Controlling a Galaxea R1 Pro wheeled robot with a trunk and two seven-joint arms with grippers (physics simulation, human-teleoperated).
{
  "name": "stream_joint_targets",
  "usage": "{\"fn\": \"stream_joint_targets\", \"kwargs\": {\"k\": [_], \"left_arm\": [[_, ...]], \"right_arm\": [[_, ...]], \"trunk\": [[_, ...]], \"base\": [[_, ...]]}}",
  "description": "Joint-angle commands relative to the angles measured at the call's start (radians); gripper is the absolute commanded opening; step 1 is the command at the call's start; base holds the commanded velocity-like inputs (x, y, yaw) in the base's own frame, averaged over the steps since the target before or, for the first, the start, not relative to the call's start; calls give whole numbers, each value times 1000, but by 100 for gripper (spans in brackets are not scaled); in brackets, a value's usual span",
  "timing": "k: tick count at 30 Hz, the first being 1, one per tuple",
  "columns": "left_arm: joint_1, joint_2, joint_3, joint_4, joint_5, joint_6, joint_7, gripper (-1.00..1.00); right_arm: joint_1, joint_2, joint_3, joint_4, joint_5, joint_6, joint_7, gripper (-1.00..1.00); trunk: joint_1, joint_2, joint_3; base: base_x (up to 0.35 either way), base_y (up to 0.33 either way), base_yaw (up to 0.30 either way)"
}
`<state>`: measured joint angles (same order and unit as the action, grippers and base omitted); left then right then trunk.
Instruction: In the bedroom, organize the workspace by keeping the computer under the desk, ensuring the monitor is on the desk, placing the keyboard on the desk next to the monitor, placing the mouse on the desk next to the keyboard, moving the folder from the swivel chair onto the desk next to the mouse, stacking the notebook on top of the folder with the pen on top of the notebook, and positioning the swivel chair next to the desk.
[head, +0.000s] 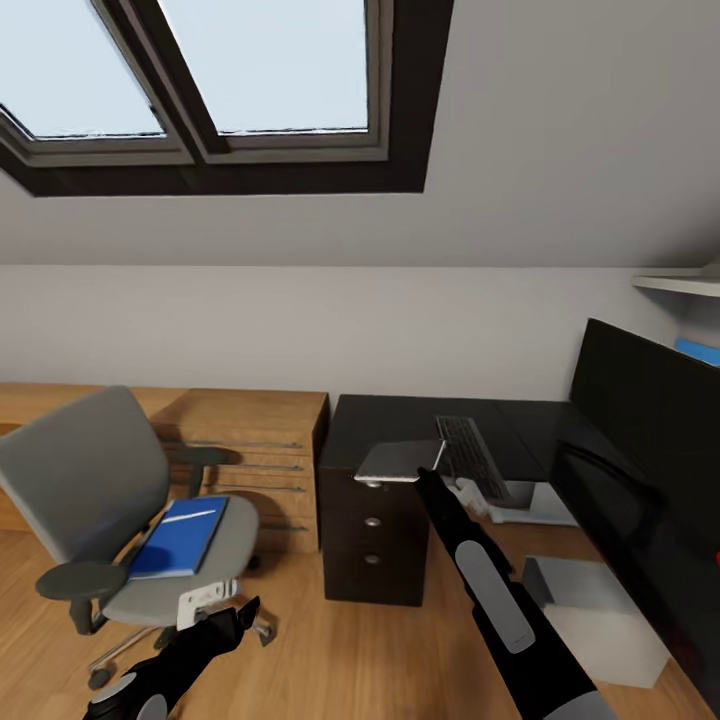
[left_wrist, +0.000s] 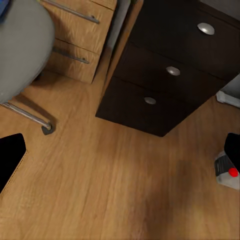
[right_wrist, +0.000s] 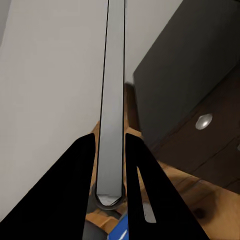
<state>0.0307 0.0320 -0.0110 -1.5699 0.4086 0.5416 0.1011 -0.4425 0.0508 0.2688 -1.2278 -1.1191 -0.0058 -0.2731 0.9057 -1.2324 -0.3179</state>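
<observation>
Right gripper (right_wrist: 111, 150) clamped on the notebook (head: 400, 461) — flat, long axis left-right, above the desk (head: 400, 420) near corner. Left gripper (left_wrist: 120, 165) spread wide, holding nothing — low beside the swivel chair (head: 90, 480).

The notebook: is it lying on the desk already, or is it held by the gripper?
Held. The right gripper has its jaws shut on the notebook edge, carrying it flat at the front corner of the desk.

A dark three-drawer unit (left_wrist: 170, 70) with round silver knobs (left_wrist: 173, 71) stands at one o'clock on the wood plank floor (left_wrist: 110, 185). A grey chair seat (left_wrist: 20, 50) fills ten o'clock beside a light-wood cabinet (left_wrist: 75, 45). A grey computer (left_wrist: 227, 172) with a red light sits at three o'clock.
</observation>
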Motion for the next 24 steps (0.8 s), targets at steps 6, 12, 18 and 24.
{"fn": "stream_joint_targets", "kwargs": {"k": [6, 12, 18, 24], "left_arm": [[0, 0, -3, -1, 11, 3, 9, 100], [0, 0, -3, -1, 12, 3, 9, 100], [0, 0, -18, 1, 10, 3, 9, 100], [0, 0, -40, 1, 10, 2, 11, 100]], "right_arm": [[-1, 3, 9, 13, -1, -6, -8, -100], [-1, 4, 13, 19, 0, -13, -9, -100], [-1, 6, 16, 31, 6, -100, -10, -100], [-1, 15, 19, 69, 4, -213, -8, -100]], "trunk": [[1, -1, -1], [1, -1, -1], [1, -1, -1], [1, -1, -1]], "base": [[195, 288, 0], [197, 282, 0], [151, 99, 0], [28, 10, 0]]}}
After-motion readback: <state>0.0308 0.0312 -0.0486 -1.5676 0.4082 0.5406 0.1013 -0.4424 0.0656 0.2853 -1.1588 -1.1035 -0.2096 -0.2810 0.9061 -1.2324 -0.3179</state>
